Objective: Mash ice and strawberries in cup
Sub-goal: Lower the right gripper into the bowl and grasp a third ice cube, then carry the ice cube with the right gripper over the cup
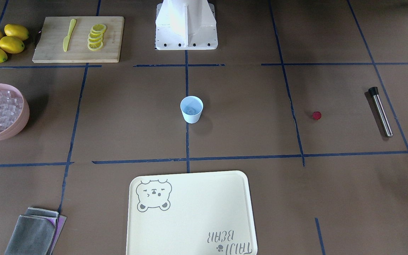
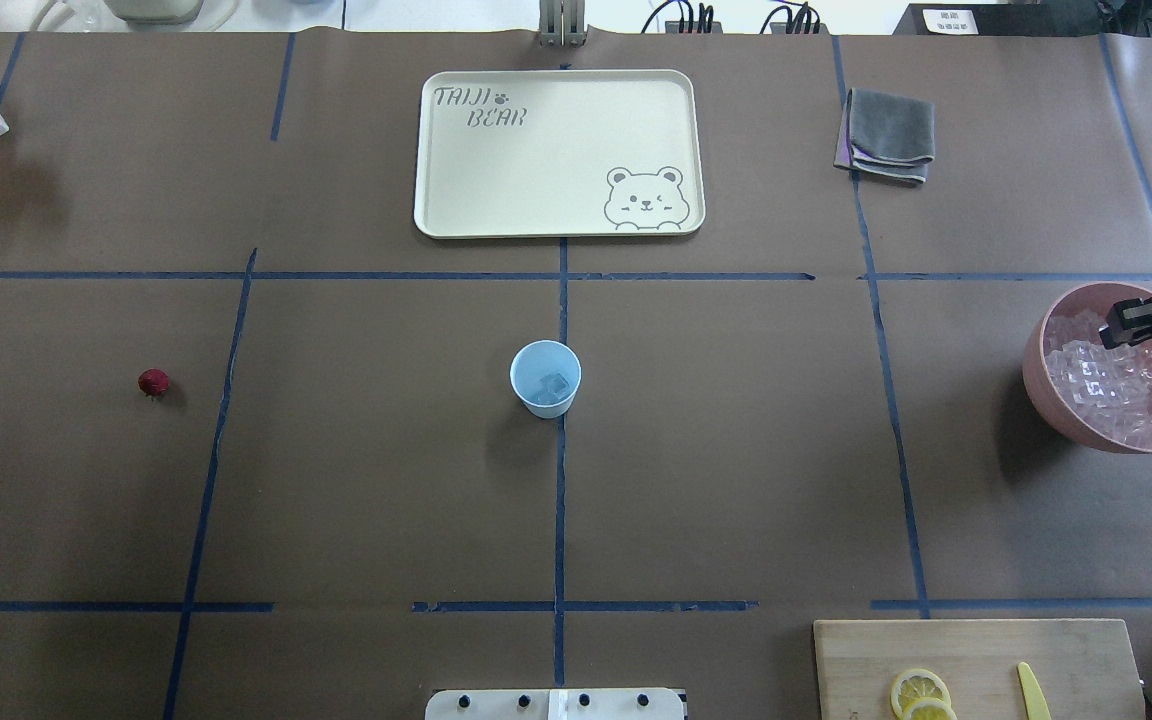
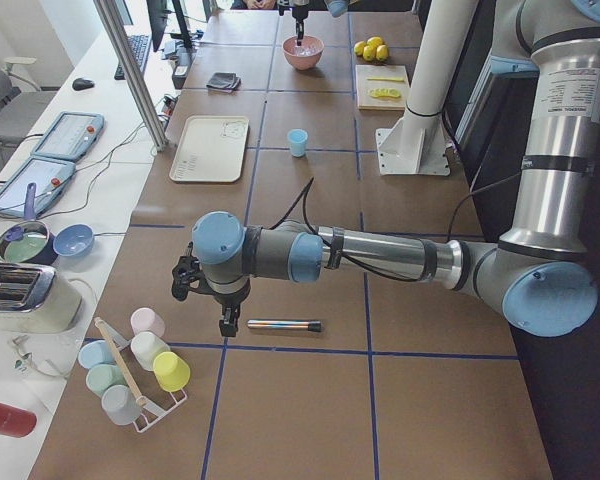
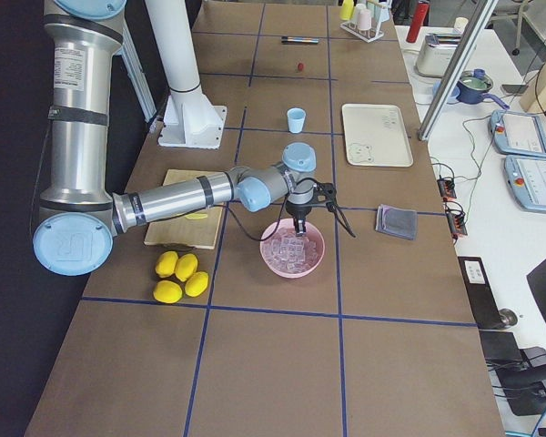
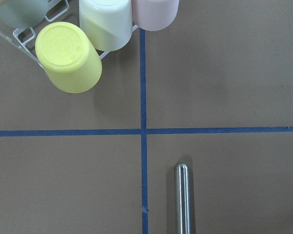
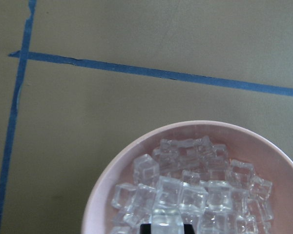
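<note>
Fetching ice: right gripper over pink bowl at desk's right edge, nearly closed on an ice cube; next, carry a cube to the cup

The brown surface carries a grid of blue tape lines. The cup is pale blue, the strawberry red, the ice clear in a pink bowl. The cream tray bears a grey bear drawing and grey lettering; the lemons are yellow, the cloth grey, the rod silver with a black end.
</note>
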Controlling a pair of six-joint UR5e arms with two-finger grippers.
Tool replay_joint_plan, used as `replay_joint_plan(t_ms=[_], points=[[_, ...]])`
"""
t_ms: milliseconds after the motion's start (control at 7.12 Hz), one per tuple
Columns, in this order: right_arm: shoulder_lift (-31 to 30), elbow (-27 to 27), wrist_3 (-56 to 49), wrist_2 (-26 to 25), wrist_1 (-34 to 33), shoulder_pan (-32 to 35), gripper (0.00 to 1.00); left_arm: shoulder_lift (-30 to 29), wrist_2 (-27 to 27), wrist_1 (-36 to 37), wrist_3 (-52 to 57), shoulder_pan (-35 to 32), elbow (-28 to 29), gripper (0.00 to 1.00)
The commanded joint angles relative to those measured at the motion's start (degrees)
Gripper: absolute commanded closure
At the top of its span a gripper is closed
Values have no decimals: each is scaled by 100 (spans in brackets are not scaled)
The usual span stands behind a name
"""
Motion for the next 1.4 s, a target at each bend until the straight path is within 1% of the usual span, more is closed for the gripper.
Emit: replay_joint_plan(t_ms=[0, 140, 281, 421, 562, 842, 983, 1123, 1263], points=[[625, 806, 229, 37, -1170, -86, 100, 0, 0, 0, 0, 0, 0, 0], [1257, 764, 762, -24, -1470, -609, 100, 8, 0, -9, 0, 0, 0, 0], [2011, 573, 1620, -146, -1682, -1145, 100, 17, 0, -9, 0, 8, -9, 0], [2732, 292, 2386, -322, -1797, -1542, 100, 17, 0, -9, 0, 9, -1, 0], [3322, 2, 2976, -671, -1807, -1972, 100, 17, 0, -9, 0, 9, 0, 0], [4273, -691, 3664, -1234, -1798, -2580, 100, 17, 9, -9, 0, 9, 26, 0], [4791, -1191, 4094, -1568, -1772, -2861, 100, 17, 9, -17, 9, 9, 61, 0], [5292, -1701, 4186, -1711, -1772, -3082, 100, 26, 9, -17, 18, 9, 87, 0], [5462, -1871, 4291, -1938, -1763, -3284, 100, 35, 9, -17, 26, 9, 96, 0]])
